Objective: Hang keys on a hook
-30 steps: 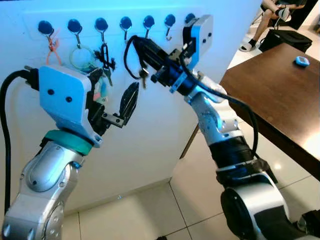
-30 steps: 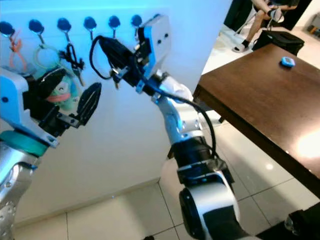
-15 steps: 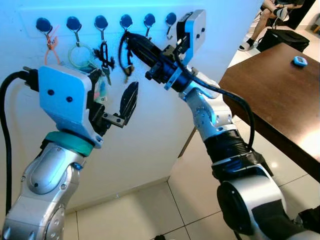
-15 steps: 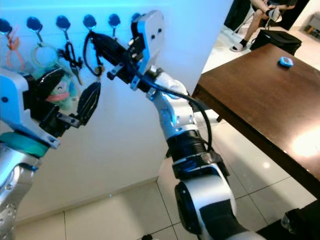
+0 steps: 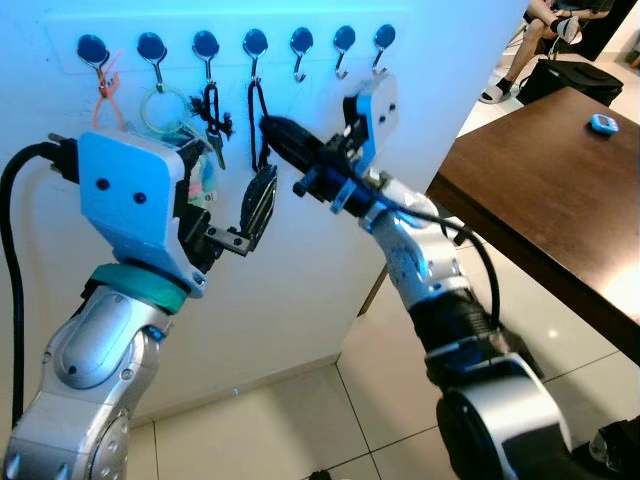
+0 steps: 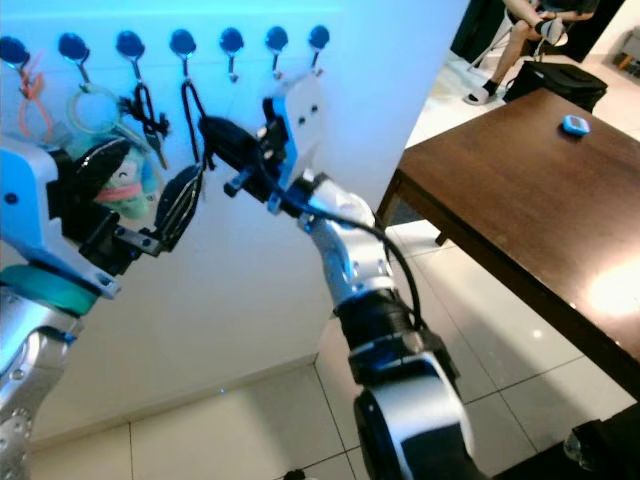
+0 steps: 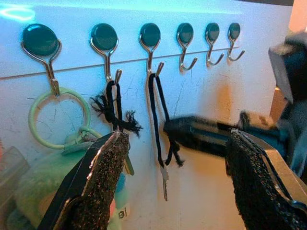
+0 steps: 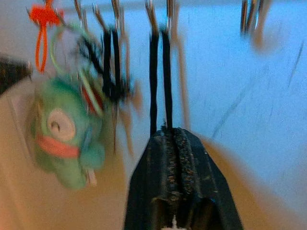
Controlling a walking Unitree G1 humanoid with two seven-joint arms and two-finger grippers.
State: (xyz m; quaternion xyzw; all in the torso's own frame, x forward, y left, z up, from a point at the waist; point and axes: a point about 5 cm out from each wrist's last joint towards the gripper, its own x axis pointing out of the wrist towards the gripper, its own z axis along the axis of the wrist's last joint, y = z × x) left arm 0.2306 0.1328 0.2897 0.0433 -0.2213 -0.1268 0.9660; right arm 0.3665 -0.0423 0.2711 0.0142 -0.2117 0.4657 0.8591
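Keys [image 7: 164, 178] hang from the fourth hook [image 5: 254, 48] in the row on the white wall [image 5: 300, 260], strung on a black cord loop [image 7: 157, 115] that drapes over the hook's metal curl. You can see your right gripper [image 5: 268, 127] reaching in just below that hook, its two black fingers pressed together on the lower part of the cord; the right wrist view shows both strands running straight down into the closed fingertips [image 8: 175, 143]. Your left gripper [image 5: 255, 200] sits lower and to the left, near the wall, its fingers [image 7: 103, 182] spread wide and holding nothing. On the neighbouring hooks you have an orange tie [image 5: 104, 88], a pale green ring [image 5: 160, 105] with a green plush toy [image 8: 64, 129], and another black cord bunch [image 5: 211, 108]. Off to your right stands a dark wooden table [image 5: 560, 190] with a small blue object [image 5: 602, 122] on it.
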